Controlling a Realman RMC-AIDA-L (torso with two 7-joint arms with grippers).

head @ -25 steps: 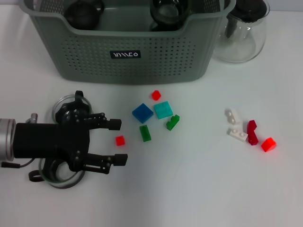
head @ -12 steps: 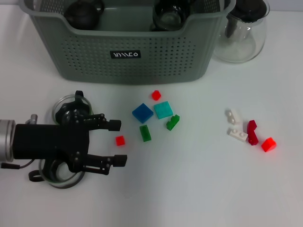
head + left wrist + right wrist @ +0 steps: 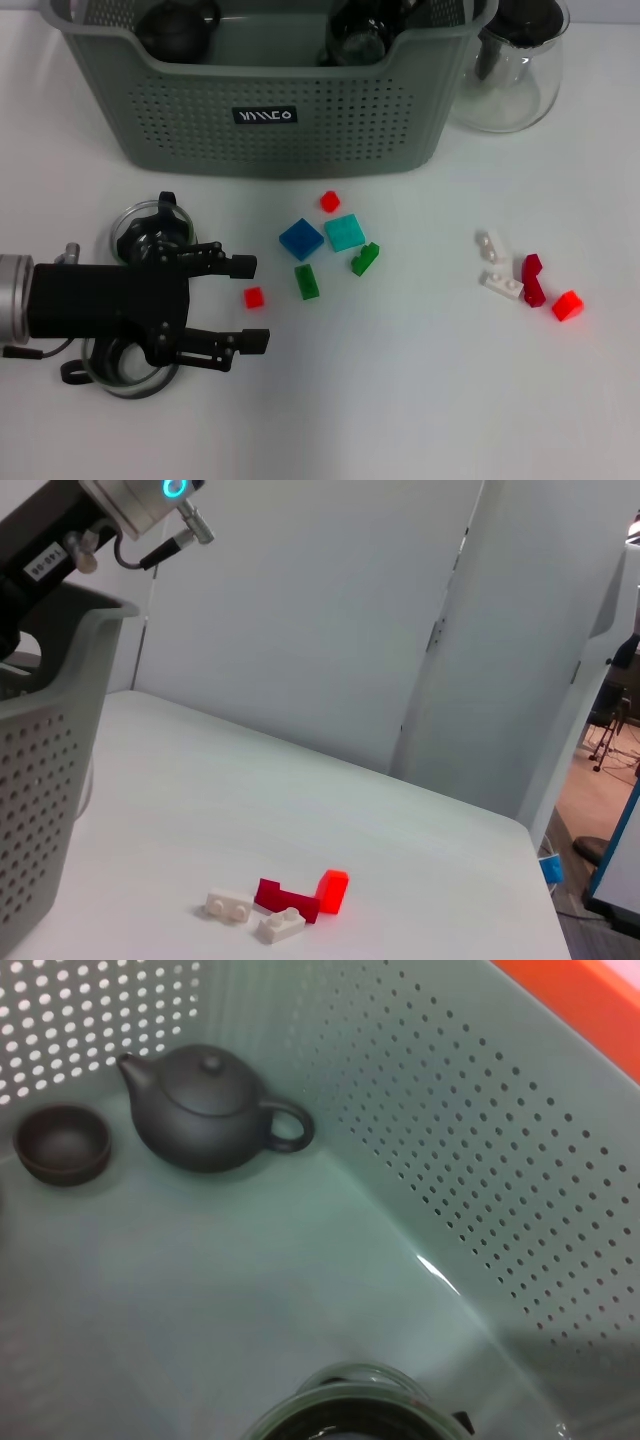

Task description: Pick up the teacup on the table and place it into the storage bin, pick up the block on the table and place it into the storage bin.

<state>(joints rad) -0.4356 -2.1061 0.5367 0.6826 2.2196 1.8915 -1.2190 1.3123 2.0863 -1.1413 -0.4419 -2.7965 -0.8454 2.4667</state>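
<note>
**Left gripper wide over small red block; right gripper inside bin**

- Left gripper [image 3: 250, 303], black, low at the near left of the white table [image 3: 400, 400]. Its two fingers are spread wide and hold nothing; a small red cube block [image 3: 254, 297] lies on the table between the fingertips, apart from both.
- Beneath the left arm: clear round glass pieces [image 3: 140, 225], partly hidden.
- Large grey-green perforated plastic storage bin [image 3: 280, 130] at the far side, black label facing near. Inside: a dark clay teapot [image 3: 210, 1110], a small dark teacup [image 3: 62, 1144] just beside its spout, and a round dark glass-rimmed object [image 3: 350, 1410] at the right wrist view's edge.
- Right gripper: only dark parts at the bin's far right rim in the head view; cannot tell its finger state.
- Centre cluster near the bin: blue square block [image 3: 301, 239], teal square block [image 3: 345, 232], two green blocks [image 3: 306, 281], another small red block [image 3: 329, 201].
- Right cluster: white bricks [image 3: 500, 284], dark red brick [image 3: 533, 279], bright red cube [image 3: 567, 305].
- Clear glass pitcher with black lid [image 3: 515, 70] just right of the bin.
</note>
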